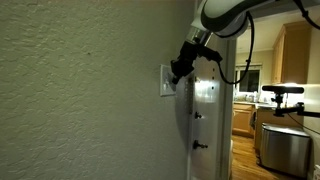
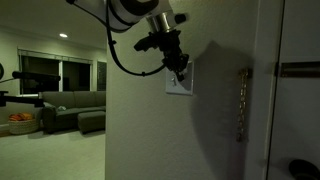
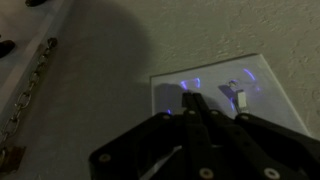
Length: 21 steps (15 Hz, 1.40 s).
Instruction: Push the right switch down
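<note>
The wrist view shows what neither exterior view can: the gripper [image 3: 192, 108] has its fingers pressed together, tips at the right switch [image 3: 190, 94], the toggle nearer the door chain [image 3: 30, 90]. That toggle is mostly covered; the other toggle [image 3: 238, 97] stands clear. Whether the tips touch cannot be told. In both exterior views the gripper [image 1: 181, 69] [image 2: 179, 68] merely overlaps the switch plate [image 1: 165, 82] [image 2: 180, 85] on the textured wall [image 1: 80, 90]; the toggles are too small to see.
</note>
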{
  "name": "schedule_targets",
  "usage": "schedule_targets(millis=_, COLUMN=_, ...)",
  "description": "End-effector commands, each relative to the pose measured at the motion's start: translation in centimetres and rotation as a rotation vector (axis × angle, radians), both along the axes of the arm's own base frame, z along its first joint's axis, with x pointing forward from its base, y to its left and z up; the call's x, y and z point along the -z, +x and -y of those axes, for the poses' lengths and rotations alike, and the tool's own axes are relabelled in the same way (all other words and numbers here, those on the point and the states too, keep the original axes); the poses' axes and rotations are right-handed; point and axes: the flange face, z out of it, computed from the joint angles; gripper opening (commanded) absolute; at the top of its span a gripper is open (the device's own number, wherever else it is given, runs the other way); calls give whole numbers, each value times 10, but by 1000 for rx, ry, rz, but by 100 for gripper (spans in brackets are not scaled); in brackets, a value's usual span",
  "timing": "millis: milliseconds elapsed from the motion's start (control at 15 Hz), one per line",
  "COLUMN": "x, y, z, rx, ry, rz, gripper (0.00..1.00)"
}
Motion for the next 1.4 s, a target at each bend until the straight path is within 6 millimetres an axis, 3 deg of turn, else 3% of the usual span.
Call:
schedule_targets(millis=0, x=4, y=-14, z=0, rx=-15, ry=-17, rz=-27, gripper=5)
schedule_targets(millis=200, x=12, y=-26, z=-5, rx=-22, ry=-46, rz=-66, gripper=36)
schedule_targets(millis=867, x=98, y=-54, z=-10, rx=-12, ry=-47, rz=-349, gripper=98)
schedule_targets(millis=1133, x=119, y=-63, z=-11, rx=1, ry=-40, rz=-417, gripper=100)
schedule_targets(millis=1200, x=119, y=-42, z=-10, rx=-22, ry=-32, rz=-392, gripper=100)
schedule_targets(millis=1333, x=124, y=-44, z=-10, rx=-20, ry=-31, rz=-407, gripper=100)
